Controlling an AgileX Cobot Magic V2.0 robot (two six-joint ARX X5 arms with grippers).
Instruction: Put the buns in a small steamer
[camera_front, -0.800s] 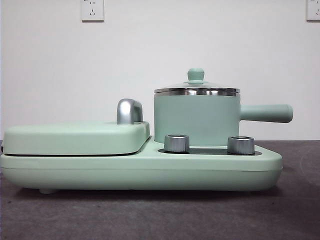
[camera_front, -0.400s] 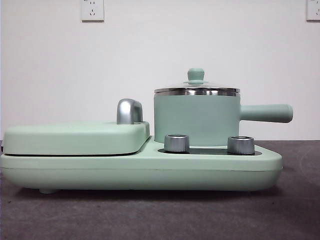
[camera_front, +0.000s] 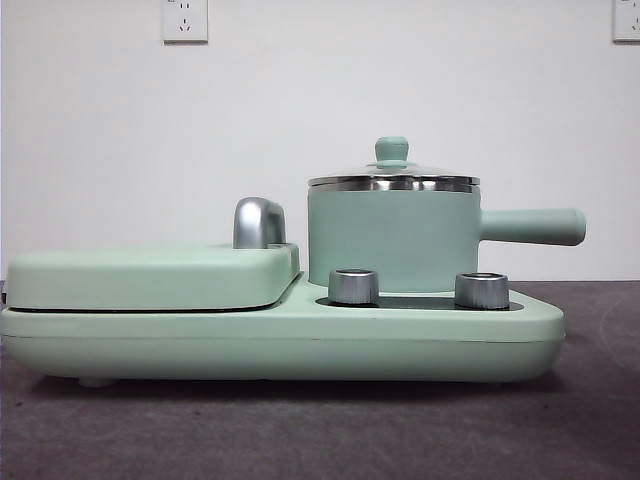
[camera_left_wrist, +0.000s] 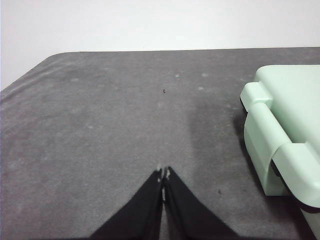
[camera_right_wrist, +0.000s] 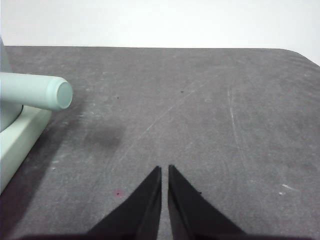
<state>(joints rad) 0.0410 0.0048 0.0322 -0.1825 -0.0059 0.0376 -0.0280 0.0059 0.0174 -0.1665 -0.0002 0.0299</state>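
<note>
Nothing much has been started here, judging by the views. Nearest, the left gripper (camera_left_wrist: 163, 176) is seen with its jaws closed tip to tip, empty, over bare grey table (camera_left_wrist: 100, 140) beside the corner of the mint-green cooker base (camera_left_wrist: 280, 130). The right gripper (camera_right_wrist: 165, 170) is held nearly closed, only a thin slit left, also empty, off past the end of the steamer's handle (camera_right_wrist: 37, 92). Further back, the small steamer (camera_front: 392, 235) is parked on the base behind two steel knobs (camera_front: 354, 286), its glass lid (camera_front: 392, 170) on. The buns can't be spotted in any view, so everything's left: lid off, buns found and loaded.
</note>
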